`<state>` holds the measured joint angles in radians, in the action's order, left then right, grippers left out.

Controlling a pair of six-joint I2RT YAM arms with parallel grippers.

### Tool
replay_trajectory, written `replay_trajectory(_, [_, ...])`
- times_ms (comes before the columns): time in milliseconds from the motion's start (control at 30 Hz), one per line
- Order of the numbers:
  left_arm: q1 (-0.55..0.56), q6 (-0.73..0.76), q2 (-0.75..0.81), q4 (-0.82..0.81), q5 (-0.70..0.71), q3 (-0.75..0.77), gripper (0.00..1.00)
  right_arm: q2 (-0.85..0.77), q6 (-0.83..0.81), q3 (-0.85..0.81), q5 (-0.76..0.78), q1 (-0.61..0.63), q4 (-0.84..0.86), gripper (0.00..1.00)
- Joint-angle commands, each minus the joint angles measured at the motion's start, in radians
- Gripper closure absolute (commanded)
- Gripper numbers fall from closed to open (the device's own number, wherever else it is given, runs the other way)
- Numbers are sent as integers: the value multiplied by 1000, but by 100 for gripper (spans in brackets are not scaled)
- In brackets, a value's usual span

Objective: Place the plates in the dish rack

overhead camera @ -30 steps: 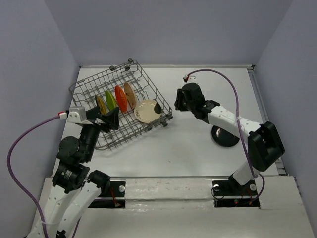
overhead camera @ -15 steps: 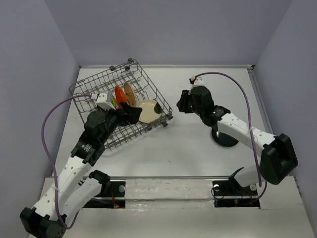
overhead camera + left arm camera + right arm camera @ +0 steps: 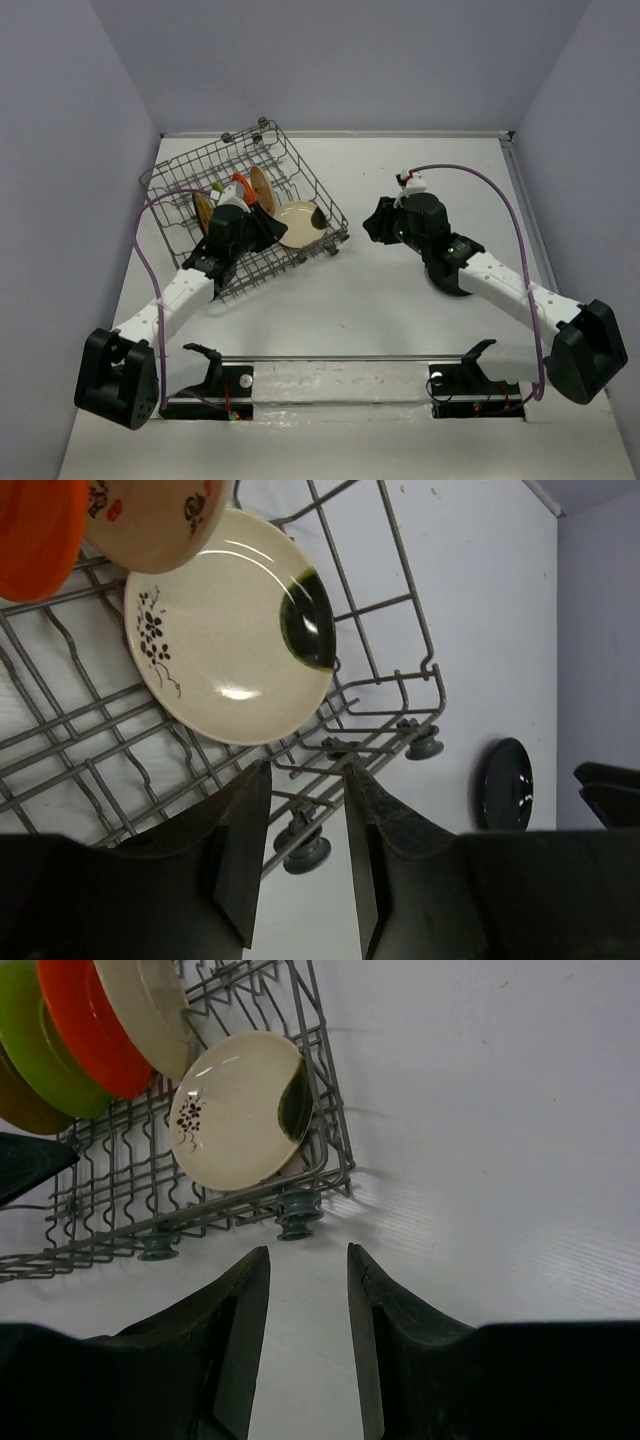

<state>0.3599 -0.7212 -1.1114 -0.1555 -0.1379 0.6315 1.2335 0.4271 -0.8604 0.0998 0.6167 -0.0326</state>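
Note:
The dish rack (image 3: 190,185) stands at the back left, skewed on the table. In it the dark gold (image 3: 203,210), orange (image 3: 243,188) and one cream plate (image 3: 262,185) stand on edge. The lime green plate (image 3: 30,1040) shows beside them. A second cream plate (image 3: 297,223) with a black patch lies tilted in the rack's near right corner. My left gripper (image 3: 268,225) hovers beside it, open and empty. My right gripper (image 3: 375,222) is open over bare table, right of the rack. The glossy black plate (image 3: 455,280) lies on the table under my right arm.
The rack's small dark wheels (image 3: 300,1215) rest on the white table (image 3: 400,320). Grey walls close in the left, back and right sides. My left arm's purple cable (image 3: 150,240) loops beside the rack.
My left arm has reached forward over the rack toward the tilted cream plate, and its jaws have narrowed. My right arm has risen a little, its gripper shifting slightly right.

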Motion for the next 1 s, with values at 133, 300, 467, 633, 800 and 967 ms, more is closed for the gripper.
replay_trajectory(133, [-48,-50,-122,-113,113,-19,46,-65,1,37,-43,3,89,57])
replay_trajectory(300, [-55,-58,-189,-145,188,-10,45,-78,9,52,-60,3,106,57])
replay_trajectory(467, [-53,-73,-271,-196,184,-1,47,-86,15,66,-77,3,117,57])
replay_trajectory(633, [-55,-77,-346,-240,182,8,53,-94,19,80,-80,3,125,57])
replay_trajectory(800, [-53,-83,-387,-280,204,2,55,-100,22,81,-89,3,129,57])
replay_trajectory(967, [-49,-84,-450,-320,175,20,64,-97,24,87,-91,3,137,57])
